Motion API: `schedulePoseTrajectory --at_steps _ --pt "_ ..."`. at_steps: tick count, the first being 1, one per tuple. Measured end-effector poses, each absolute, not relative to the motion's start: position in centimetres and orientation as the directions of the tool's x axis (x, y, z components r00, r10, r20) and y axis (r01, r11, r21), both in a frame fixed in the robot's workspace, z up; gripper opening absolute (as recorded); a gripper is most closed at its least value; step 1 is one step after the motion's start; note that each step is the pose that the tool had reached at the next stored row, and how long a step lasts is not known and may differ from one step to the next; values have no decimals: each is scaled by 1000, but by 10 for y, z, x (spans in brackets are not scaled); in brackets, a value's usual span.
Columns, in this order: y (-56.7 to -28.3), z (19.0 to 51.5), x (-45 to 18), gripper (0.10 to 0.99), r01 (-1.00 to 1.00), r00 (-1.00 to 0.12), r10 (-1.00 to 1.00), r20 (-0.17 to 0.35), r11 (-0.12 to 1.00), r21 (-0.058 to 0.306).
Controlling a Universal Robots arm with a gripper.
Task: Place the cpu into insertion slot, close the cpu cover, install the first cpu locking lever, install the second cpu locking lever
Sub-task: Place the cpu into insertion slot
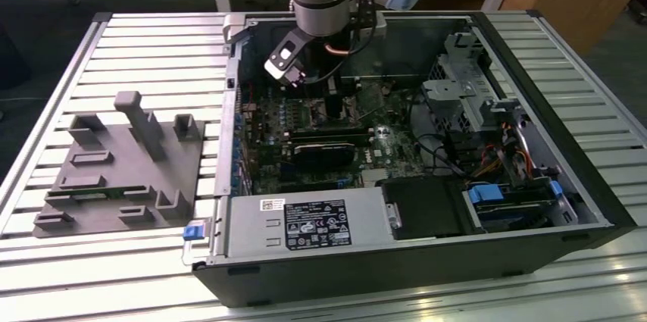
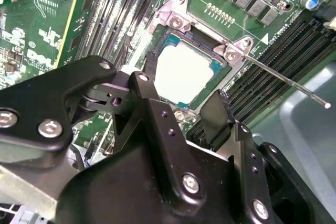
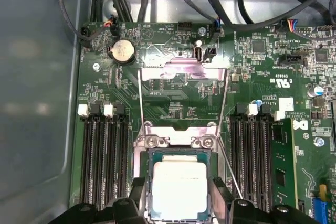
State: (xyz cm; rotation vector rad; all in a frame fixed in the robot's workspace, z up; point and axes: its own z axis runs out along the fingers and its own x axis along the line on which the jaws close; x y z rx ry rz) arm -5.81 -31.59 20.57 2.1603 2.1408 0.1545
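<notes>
Dull silver-grey square cpu (image 3: 179, 190) (image 2: 184, 72) lies flat in the silver-rimmed insertion slot (image 3: 179, 152), hand (image 3: 178, 200) released.
In both wrist views the chip sits between the spread black fingers (image 2: 143, 85), its metal top facing the hand. The first wrist view adds one thin silver cpu cover (image 3: 184, 70) swung open beyond the fingertips, and one wire lever (image 3: 140, 98). The exterior view gives the open black computer case (image 1: 404, 269) on the slatted bench (image 1: 151, 42).
</notes>
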Motion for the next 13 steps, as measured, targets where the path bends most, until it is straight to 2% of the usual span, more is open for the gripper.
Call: schedulePoseTrajectory --at_steps 7,9,10,12,13 --pt "-316 206 -58 596 990 9 1000 4 -9 139" --pt "-316 206 -58 471 990 9 1000 4 -9 139" --pt "-316 206 -58 471 990 9 1000 4 -9 139" --pt "-316 206 -58 357 990 9 1000 4 -9 139" --pt "-316 206 -58 357 990 9 1000 4 -9 139"
